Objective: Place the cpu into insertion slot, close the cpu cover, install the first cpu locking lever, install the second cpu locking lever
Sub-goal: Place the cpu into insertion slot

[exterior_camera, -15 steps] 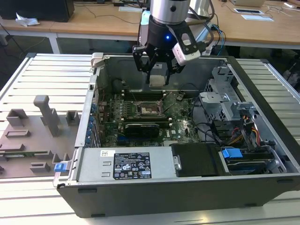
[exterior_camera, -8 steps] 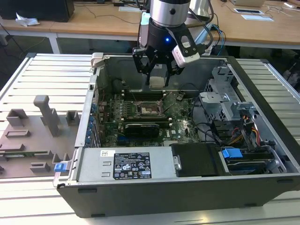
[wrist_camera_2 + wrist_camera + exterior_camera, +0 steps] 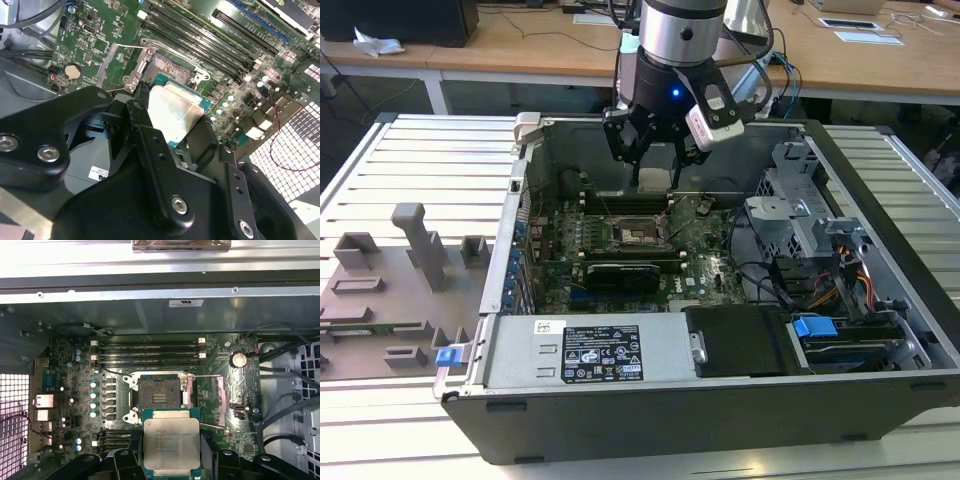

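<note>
The cpu point(image 3: 655, 180) is clamped in the gripper point(image 3: 656, 168), at twelve o'clock of the empty insertion slot point(image 3: 638, 236) in the exterior view; nothing is seated.

Arm point(image 3: 682, 30) upright; end effector point(image 3: 655, 168) pointing down, clamped.

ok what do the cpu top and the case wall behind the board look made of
Square silvery cpu: its top looks like matte metal, with soft glare. Grey case wall: probably bare sheet metal, dull finish, folded edge and small fasteners showing.
</note>
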